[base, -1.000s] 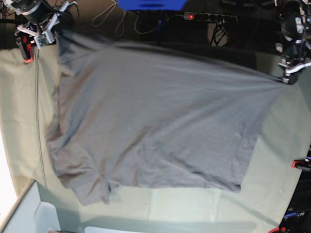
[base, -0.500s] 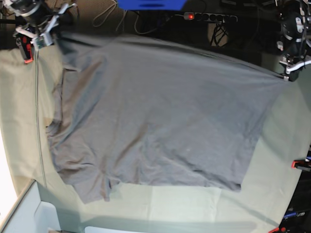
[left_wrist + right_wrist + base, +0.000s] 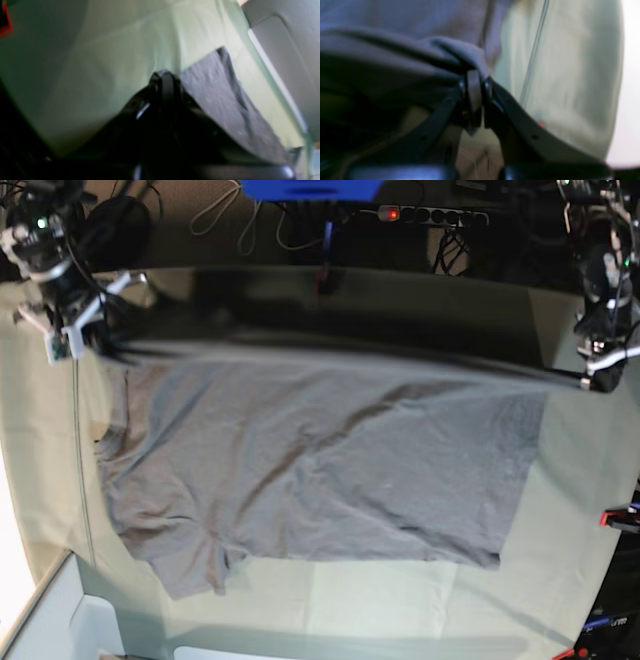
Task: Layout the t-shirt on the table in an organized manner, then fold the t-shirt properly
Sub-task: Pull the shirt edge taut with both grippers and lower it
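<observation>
shirt (image 3: pixel 310 470) lies spread on the table (image 3: pixel 40 470), dark grey on pale green cloth. its near hem runs roughly straight across the lower part of the base view. a sleeve bunches at that view's lower left, with loose wrinkles around it. the far edge is lifted off the cloth and pulled into a taut line between my two pincers, blurred along its length.

my right pincer (image 3: pixel 475 82) is at the base view's upper left (image 3: pixel 85 330). jaws pressed together on a gathered fold of shirt (image 3: pixel 425 50). from the wrist i see fabric bunched over the fingertips and draping away to the left. the table (image 3: pixel 557 75) shows pale beyond it, with a thin cord running down across it.

my left pincer (image 3: pixel 165 80) is at the base view's right edge (image 3: pixel 595 375). jaws closed tight on the shirt's corner. the wrist view is soft, but grey cloth (image 3: pixel 225 100) runs from the fingertips down to the right, over the table (image 3: pixel 100 62).

red clips (image 3: pixel 620 520) sit on the table's right edge. a power strip (image 3: pixel 430 216) with a lit red switch and cables lie on the dark floor behind the table. a pale bin (image 3: pixel 60 620) stands at the lower left corner.
</observation>
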Robot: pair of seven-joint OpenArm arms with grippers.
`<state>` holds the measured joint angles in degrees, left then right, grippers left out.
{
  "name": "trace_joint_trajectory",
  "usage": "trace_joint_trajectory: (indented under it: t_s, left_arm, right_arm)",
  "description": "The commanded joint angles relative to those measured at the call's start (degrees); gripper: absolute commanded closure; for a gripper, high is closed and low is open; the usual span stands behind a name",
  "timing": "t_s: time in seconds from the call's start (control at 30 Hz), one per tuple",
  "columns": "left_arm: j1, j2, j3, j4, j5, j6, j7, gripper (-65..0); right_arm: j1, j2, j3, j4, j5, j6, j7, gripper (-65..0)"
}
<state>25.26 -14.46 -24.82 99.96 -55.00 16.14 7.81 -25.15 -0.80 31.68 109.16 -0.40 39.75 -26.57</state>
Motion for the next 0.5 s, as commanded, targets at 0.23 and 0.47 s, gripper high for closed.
trace_joint_trajectory:
  t_s: [0.23, 0.47]
  left_arm:
    - [-12.1, -1.1, 6.8, -5.8, 7.1, -0.5, -1.6, 0.0]
    - [-20.9, -1.1, 8.6, -14.2, 9.3, -0.5, -1.6, 0.0]
  right_arm:
    - [13.8, 0.5, -0.9, -7.1, 0.0, 0.3, 0.8, 0.0]
    - [22.5, 1.3, -0.9, -16.8, -0.5, 0.3, 0.8, 0.0]
